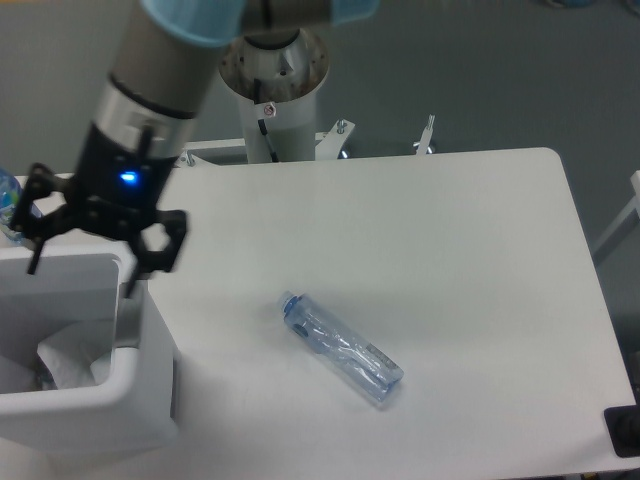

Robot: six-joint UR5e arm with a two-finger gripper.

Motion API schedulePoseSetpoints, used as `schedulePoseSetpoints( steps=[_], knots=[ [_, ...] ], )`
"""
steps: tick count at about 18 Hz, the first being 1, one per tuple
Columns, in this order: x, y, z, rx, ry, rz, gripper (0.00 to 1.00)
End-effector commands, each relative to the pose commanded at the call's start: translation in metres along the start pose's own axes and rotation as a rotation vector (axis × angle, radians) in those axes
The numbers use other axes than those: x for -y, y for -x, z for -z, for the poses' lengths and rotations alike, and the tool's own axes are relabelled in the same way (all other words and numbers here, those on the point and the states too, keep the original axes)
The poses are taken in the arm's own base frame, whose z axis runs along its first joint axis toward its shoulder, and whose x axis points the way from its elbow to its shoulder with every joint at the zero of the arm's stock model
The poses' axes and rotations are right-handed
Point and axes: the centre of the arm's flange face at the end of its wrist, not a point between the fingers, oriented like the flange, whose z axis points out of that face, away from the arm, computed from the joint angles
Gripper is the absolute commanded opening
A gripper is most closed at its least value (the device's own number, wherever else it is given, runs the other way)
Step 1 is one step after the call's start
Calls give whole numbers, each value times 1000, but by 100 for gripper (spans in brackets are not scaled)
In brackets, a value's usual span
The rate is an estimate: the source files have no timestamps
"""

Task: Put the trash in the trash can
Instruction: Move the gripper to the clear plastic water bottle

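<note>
Wrapper (68,362) lying in bin (120,420); gripper (85,270) spread wide and empty above; bottle (340,347) left on surface (450,280).

A crumpled white wrapper (68,358) lies inside the white trash can (110,405) at the near left — apparently loose. The clear bluish bottle (341,346) lies on its side mid-table, cap pointing far-left.
</note>
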Motion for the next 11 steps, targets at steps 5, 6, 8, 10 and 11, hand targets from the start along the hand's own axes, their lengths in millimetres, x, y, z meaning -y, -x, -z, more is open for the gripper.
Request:
schedulePoseSetpoints(
  steps=[5,6,8,10,11],
  knots=[
    [8,61,-4,355,-39,108,100],
    [9,73,-16,396,-25,114,100],
    [12,98,-41,443,11,125,100],
    [15,128,-61,484,40,150,100],
    [14,140,-68,497,56,160,100]
  ],
)
